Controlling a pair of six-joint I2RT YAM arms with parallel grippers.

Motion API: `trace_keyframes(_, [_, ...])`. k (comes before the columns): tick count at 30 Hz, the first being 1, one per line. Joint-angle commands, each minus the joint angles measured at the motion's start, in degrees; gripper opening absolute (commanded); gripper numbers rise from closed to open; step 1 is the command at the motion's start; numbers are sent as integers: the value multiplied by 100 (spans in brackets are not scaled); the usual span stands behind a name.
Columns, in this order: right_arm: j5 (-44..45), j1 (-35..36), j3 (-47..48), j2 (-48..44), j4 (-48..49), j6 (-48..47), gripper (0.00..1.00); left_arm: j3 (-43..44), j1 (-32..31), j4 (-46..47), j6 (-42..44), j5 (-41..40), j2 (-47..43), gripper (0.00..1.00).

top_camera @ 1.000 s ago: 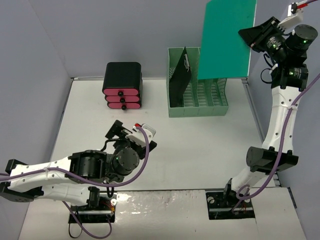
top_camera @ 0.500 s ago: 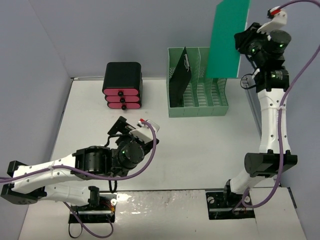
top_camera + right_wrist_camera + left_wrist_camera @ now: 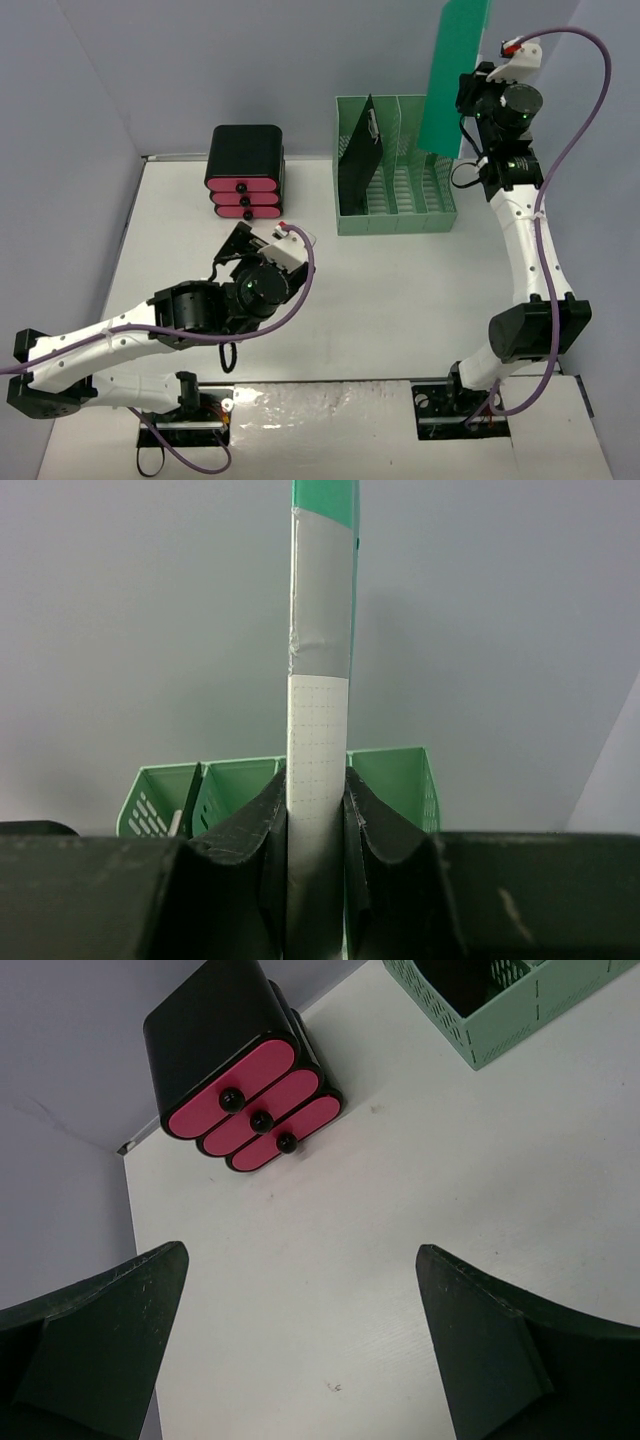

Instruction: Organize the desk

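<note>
Left gripper (image 3: 310, 1360): my fingers are wide apart, empty, high over the white desk (image 3: 400, 290).
Drawers (image 3: 245, 172): black, pink fronts, at the back wall.
Rack (image 3: 395, 205): green, back right; clipboard (image 3: 357, 160) already stands in its left slot.
Right gripper (image 3: 468, 95): clamped on the green folder (image 3: 455, 70), upright above the rack.
Remaining: I judge only the folder needs slotting; dividers could snag it.

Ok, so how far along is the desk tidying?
Done: the black clipboard stands in the left slot of the green file rack. In hand: the right gripper pinches a green folder upright above the rack. Left: probably lowering it into a free slot. The left gripper is open and empty over the desk.
</note>
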Motion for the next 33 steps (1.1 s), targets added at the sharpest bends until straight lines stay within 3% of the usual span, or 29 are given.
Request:
trace_keyframes(1, [124, 169, 10, -241, 1607, -343, 0, 434, 119, 154, 88, 89, 151, 97])
trace_keyframes(28, [208, 308, -2783, 115, 4407, -420, 0, -55, 523, 898, 231, 329, 279, 97])
trace_keyframes(33, [227, 364, -3110, 186, 4568, -455, 0, -246, 562, 1115, 242, 379, 256, 97])
